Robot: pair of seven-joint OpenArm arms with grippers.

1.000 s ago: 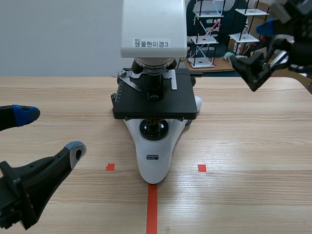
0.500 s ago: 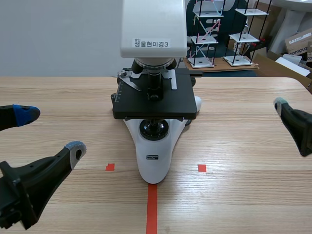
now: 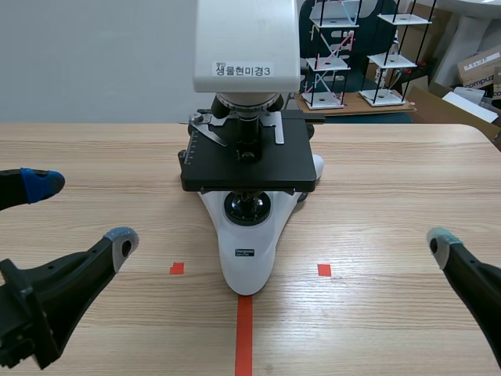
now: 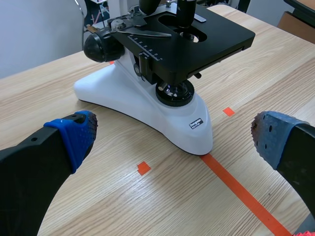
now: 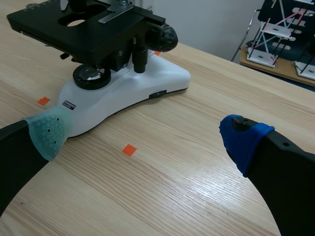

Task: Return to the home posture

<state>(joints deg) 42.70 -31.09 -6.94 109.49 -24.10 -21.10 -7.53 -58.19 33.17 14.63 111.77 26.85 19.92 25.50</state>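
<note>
**Right gripper (image 5: pixel 147 136) drawn back to near right**

From its raised far-right position, it has moved mostly level towards the near right, fingers wide and empty. Left gripper (image 3: pixel 78 211) remains low at the near left, fingers wide and empty. Farther off, the microscope (image 3: pixel 246 204) stands untouched at the centre of the bench (image 3: pixel 391 196). Judgement: home posture is nearly reached.

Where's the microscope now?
In the scene view the microscope stands centred on the table, base tip at the orange-red tape line's end, between the left pincer and right pincer.
</note>
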